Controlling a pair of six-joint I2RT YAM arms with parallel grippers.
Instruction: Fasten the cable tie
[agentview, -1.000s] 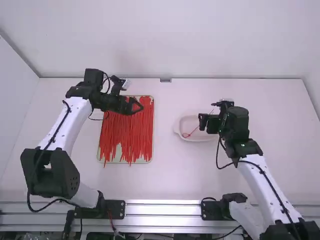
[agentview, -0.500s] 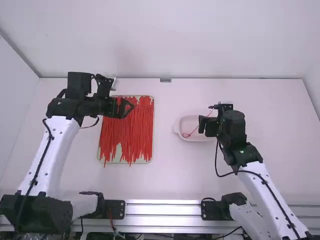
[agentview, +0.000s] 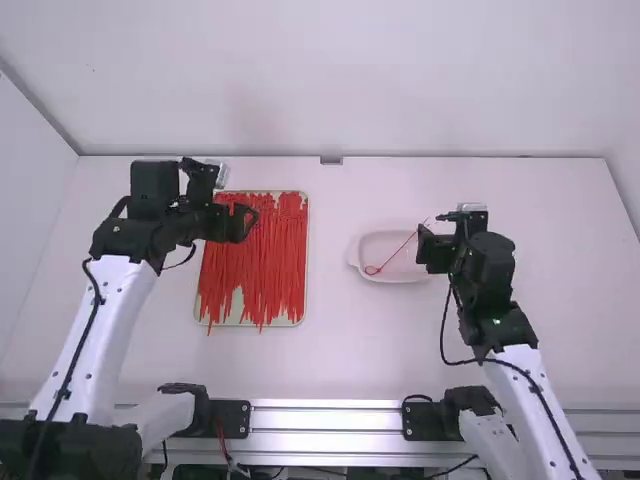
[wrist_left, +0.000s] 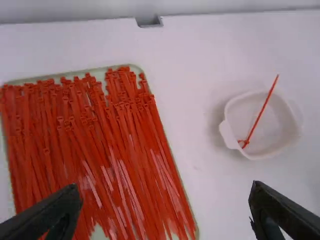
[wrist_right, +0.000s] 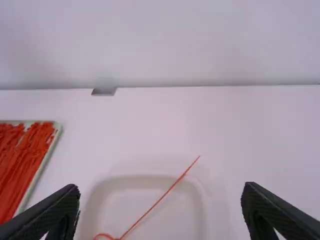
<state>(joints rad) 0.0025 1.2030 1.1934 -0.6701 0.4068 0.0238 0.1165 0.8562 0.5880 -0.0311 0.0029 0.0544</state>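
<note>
Many loose red cable ties (agentview: 253, 260) (wrist_left: 90, 150) lie in a heap on a pale tray (agentview: 300, 320). One fastened red cable tie (agentview: 390, 252) (wrist_left: 257, 117) (wrist_right: 155, 200) rests in a white bowl (agentview: 365, 268) (wrist_left: 285, 145) (wrist_right: 200, 195), its small loop at the bottom and its tail sticking out over the rim. My left gripper (agentview: 243, 222) (wrist_left: 165, 210) hovers open over the far left part of the heap, holding nothing. My right gripper (agentview: 428, 248) (wrist_right: 160, 215) stands open and empty at the bowl's right side.
A small grey bracket (agentview: 331, 159) (wrist_left: 148, 21) (wrist_right: 103, 91) sits at the table's far edge by the white wall. Bare table lies between tray and bowl, in front of both, and to the far right.
My left arm has drawn back to the left and risen off the heap. My right gripper has pulled back right from over the bowl, leaving the fastened tie lying in it.
</note>
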